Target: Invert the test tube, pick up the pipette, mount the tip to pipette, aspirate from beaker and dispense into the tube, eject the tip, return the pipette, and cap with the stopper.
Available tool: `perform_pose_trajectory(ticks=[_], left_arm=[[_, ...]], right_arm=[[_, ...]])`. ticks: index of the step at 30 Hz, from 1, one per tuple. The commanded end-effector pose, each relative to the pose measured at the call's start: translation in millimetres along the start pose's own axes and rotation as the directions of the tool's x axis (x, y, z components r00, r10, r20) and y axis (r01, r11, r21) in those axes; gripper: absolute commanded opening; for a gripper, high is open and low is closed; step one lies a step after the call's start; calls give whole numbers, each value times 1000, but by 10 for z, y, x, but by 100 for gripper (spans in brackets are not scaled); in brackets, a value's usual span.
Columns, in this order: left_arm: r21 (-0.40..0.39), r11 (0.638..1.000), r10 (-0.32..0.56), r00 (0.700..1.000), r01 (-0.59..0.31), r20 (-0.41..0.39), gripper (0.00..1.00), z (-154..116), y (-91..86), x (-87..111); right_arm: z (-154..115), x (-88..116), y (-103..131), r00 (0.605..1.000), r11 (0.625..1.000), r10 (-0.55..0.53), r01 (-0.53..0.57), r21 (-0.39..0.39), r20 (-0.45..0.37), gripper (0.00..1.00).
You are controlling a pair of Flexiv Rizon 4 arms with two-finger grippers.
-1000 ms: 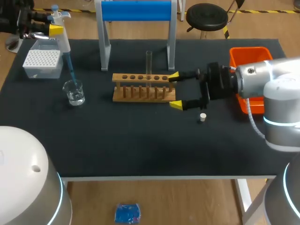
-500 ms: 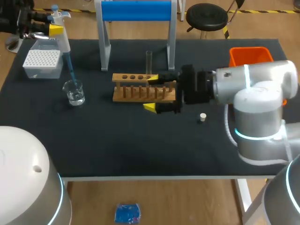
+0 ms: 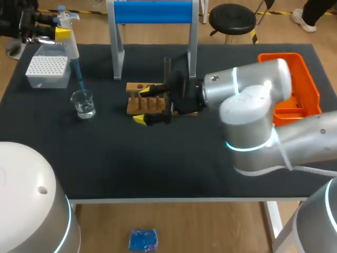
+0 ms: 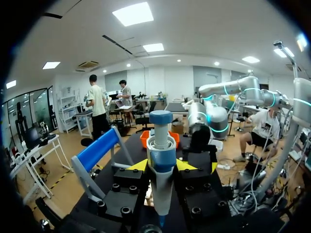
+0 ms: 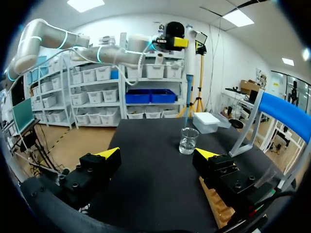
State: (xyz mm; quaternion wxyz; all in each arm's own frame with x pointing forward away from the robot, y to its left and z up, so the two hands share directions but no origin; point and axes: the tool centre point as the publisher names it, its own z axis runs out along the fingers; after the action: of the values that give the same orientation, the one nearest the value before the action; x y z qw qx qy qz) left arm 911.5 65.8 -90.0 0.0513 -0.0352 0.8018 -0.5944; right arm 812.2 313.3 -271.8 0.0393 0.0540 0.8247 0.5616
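Black table (image 3: 158, 168), test tube (image 3: 167, 66) upright in rack (image 3: 130, 86) beside right tool (image 3: 142, 105).

Glass beaker (image 3: 83, 104), wooden rack (image 3: 132, 105), matt tabletop (image 3: 158, 158)

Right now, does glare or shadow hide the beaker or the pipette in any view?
No. Head view: even light, the beaker shows only small glints, the pipette is plain. Left wrist view: ceiling lamps glare, yet the pipette is well lit. Right wrist view: ceiling lamps glare overhead, the beaker is clear.
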Motion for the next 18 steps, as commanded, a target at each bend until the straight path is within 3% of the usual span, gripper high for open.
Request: perform_pose_trajectory(ticks=[1,18], left_arm=[[1,1000,2,1000,-2,-2,0,-6,3,-9],[1,1000,2,1000,-2,-2,0,-6,3,-9]], right_arm=[[736,42,-38,998,1000,2,-2,7,62,100],[1055,55,-272,990,999,6,-10,32,143,100]])
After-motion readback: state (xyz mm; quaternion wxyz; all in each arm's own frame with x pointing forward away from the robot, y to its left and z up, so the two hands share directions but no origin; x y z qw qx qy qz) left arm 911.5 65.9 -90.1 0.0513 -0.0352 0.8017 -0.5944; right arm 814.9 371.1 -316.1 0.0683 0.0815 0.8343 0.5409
